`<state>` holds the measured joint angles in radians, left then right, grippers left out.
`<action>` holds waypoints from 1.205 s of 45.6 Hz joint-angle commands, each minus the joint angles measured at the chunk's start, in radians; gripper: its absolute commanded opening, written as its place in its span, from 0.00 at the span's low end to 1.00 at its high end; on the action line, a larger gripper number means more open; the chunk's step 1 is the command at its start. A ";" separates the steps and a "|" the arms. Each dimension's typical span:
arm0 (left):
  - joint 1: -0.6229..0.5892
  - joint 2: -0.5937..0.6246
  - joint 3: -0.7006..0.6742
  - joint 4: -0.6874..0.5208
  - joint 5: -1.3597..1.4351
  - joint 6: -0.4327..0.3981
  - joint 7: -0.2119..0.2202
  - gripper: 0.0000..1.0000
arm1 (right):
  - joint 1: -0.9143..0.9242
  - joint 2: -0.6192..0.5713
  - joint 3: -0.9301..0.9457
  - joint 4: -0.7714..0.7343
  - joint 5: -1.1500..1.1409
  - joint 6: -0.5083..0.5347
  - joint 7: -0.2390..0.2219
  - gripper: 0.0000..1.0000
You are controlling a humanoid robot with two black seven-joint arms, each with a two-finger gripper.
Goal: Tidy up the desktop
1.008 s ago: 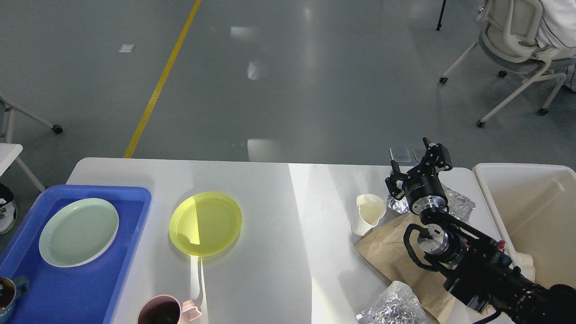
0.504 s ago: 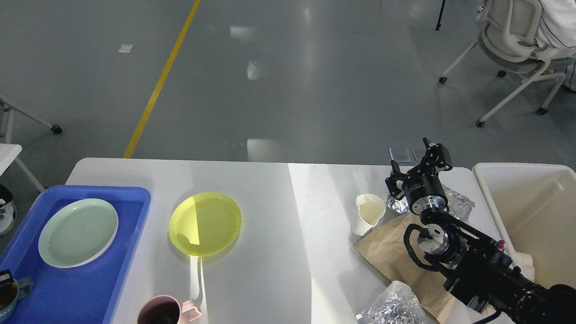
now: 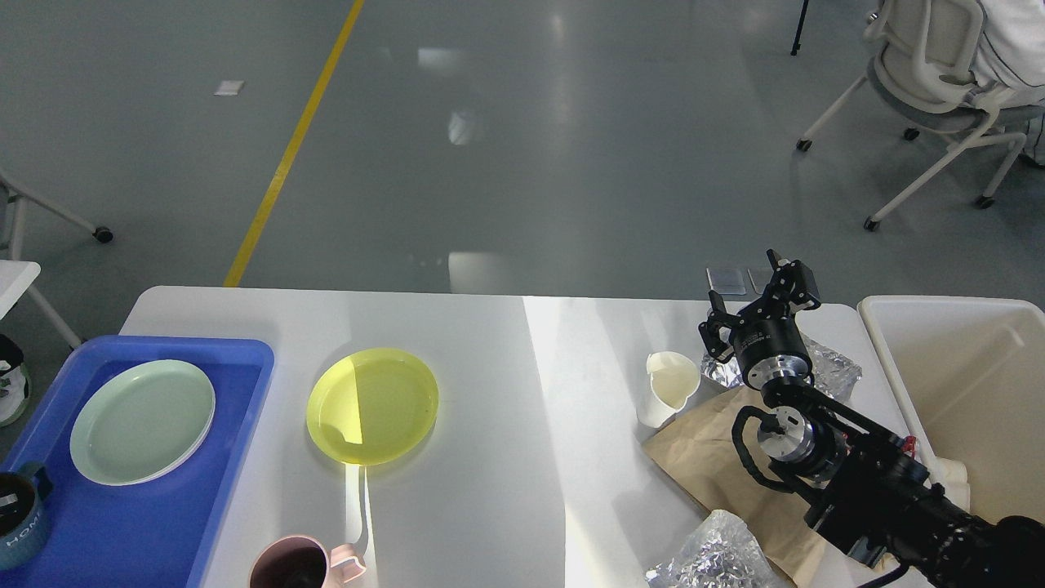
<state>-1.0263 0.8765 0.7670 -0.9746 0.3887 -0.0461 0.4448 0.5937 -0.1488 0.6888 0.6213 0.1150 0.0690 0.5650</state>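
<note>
The white desktop (image 3: 506, 490) carries a yellow plate (image 3: 372, 406), a pink mug (image 3: 290, 565) at the front edge, a white paper cup (image 3: 671, 388), a brown paper bag (image 3: 710, 465) and two lumps of crumpled foil (image 3: 833, 367) (image 3: 709, 559). My right gripper (image 3: 751, 296) is open and empty, held above the far foil and right of the cup. A dark blue mug (image 3: 20, 518) is at the left edge over the blue tray (image 3: 122, 523). A dark part shows at its mouth; my left gripper's fingers cannot be made out.
A pale green plate (image 3: 143, 420) lies in the blue tray. An off-white tub (image 3: 898, 384) stands at the table's right end, beside my right arm. A chair (image 3: 939, 90) is on the floor beyond the table.
The dark blue mug at the left edge has shifted up and further into view over the tray. My right arm has not moved.
</note>
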 commanded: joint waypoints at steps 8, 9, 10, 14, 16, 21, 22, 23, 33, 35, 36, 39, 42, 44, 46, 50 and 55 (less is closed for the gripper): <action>0.003 -0.002 0.000 -0.006 -0.001 -0.005 0.002 0.16 | 0.000 0.000 0.000 0.000 0.000 0.000 0.000 1.00; 0.003 -0.002 0.000 -0.006 -0.001 -0.005 0.002 0.16 | 0.000 0.000 0.000 0.000 0.000 0.000 0.000 1.00; 0.005 -0.002 0.000 -0.006 -0.001 -0.005 0.002 0.16 | 0.000 0.000 0.000 0.000 0.000 0.000 0.001 1.00; 0.003 -0.002 0.000 -0.007 -0.001 -0.005 0.002 0.16 | 0.000 0.000 0.000 0.000 0.000 0.000 0.000 1.00; 0.003 -0.002 0.000 -0.009 -0.001 -0.005 0.002 0.16 | 0.000 0.000 0.000 0.000 0.000 0.000 0.000 1.00; 0.005 -0.024 0.000 -0.018 -0.001 -0.005 0.002 0.15 | 0.000 0.000 0.000 0.000 0.000 0.000 0.001 1.00; 0.005 -0.028 -0.002 -0.018 -0.001 -0.005 0.002 0.15 | 0.000 0.000 0.000 0.000 0.000 0.000 0.000 1.00; 0.005 -0.030 -0.002 -0.018 -0.001 -0.003 0.002 0.15 | 0.000 0.000 0.000 0.000 0.000 0.000 0.001 1.00; 0.000 -0.031 -0.028 -0.021 -0.011 -0.005 0.006 0.15 | 0.000 0.000 0.000 -0.002 0.000 0.000 0.000 1.00; 0.002 -0.031 -0.028 -0.021 -0.011 -0.006 0.006 0.15 | 0.000 0.000 0.000 -0.002 0.000 0.000 0.000 1.00; 0.002 -0.031 -0.026 -0.022 -0.011 -0.008 0.008 0.15 | 0.000 0.000 0.000 -0.002 0.000 0.000 0.000 1.00; 0.003 -0.031 -0.026 -0.022 -0.011 -0.026 0.012 0.16 | 0.000 0.000 0.000 -0.002 0.000 0.000 0.001 1.00; 0.003 -0.027 -0.026 -0.022 -0.011 -0.073 0.012 0.16 | 0.000 0.000 0.000 -0.002 0.000 0.000 0.001 1.00; 0.002 -0.024 -0.026 -0.021 -0.011 -0.109 0.014 0.16 | 0.000 0.000 0.000 -0.002 0.000 0.000 0.001 1.00; 0.000 -0.019 -0.026 -0.021 -0.011 -0.146 0.014 0.16 | 0.000 0.000 0.000 -0.002 0.000 0.000 0.001 1.00; -0.001 -0.014 -0.026 -0.021 -0.011 -0.205 0.015 0.17 | 0.000 0.000 0.000 -0.002 0.000 0.000 0.000 1.00; -0.001 -0.013 -0.026 -0.021 -0.011 -0.239 0.015 0.22 | 0.000 0.000 0.000 -0.002 0.000 0.000 0.001 1.00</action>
<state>-1.0272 0.8613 0.7406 -0.9956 0.3775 -0.2456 0.4600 0.5936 -0.1488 0.6888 0.6199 0.1151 0.0690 0.5648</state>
